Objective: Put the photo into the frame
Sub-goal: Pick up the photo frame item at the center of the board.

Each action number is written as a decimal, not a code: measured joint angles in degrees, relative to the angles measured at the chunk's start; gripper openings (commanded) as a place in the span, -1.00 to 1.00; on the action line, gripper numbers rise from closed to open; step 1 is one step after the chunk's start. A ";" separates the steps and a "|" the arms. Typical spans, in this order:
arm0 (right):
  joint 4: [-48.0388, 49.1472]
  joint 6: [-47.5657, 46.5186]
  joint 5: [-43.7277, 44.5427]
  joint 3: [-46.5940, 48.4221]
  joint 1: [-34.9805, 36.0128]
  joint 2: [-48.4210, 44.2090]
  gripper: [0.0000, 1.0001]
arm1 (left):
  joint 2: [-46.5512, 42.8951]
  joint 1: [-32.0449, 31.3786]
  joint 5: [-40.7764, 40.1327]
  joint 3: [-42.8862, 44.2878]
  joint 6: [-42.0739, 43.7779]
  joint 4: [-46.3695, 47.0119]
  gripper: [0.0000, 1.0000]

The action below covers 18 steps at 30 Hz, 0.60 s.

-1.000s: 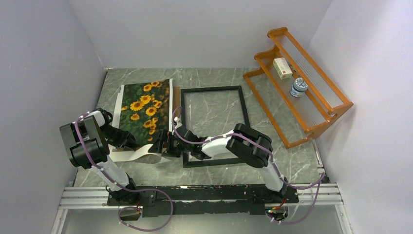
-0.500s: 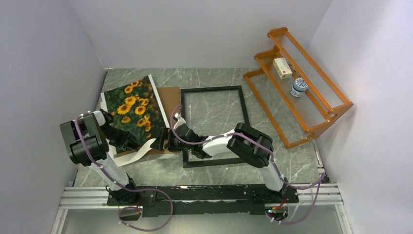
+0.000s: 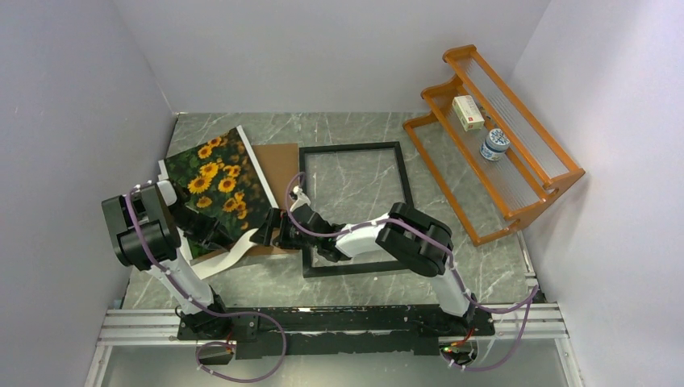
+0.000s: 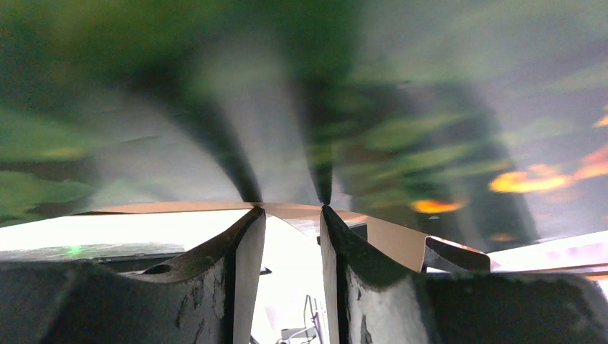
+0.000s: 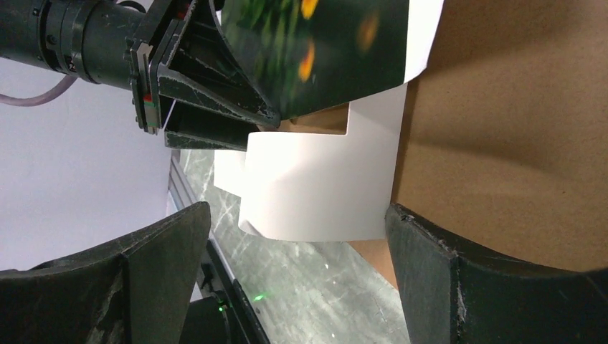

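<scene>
One photo (image 3: 214,179), one frame (image 3: 355,208), two tools

At the bottom, the right hand (image 5: 297,279) stands wide open. In the upper left, the left hand (image 5: 269,118) touches the photo (image 5: 323,50). A brown board (image 5: 502,129) fills the right, a white mat (image 5: 323,186) the centre.

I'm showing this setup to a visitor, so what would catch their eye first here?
Most likely the photo, bright sunflowers on dark green, lying at the table's left by the left gripper. Next, the empty black frame lying mid-table with the right gripper, jaws wide, by its left edge. Then the orange rack at the right.
</scene>
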 measured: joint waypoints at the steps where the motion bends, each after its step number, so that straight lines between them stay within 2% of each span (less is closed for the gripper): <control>1: -0.07 0.55 -0.02 0.00 0.07 0.00 0.88 | 0.15 -0.20 -0.07 0.20 0.42 -0.17 -0.20; 18: -1.79 8.50 6.19 0.13 2.27 -0.13 0.92 | 1.09 -1.27 1.20 0.59 3.15 -0.76 -0.22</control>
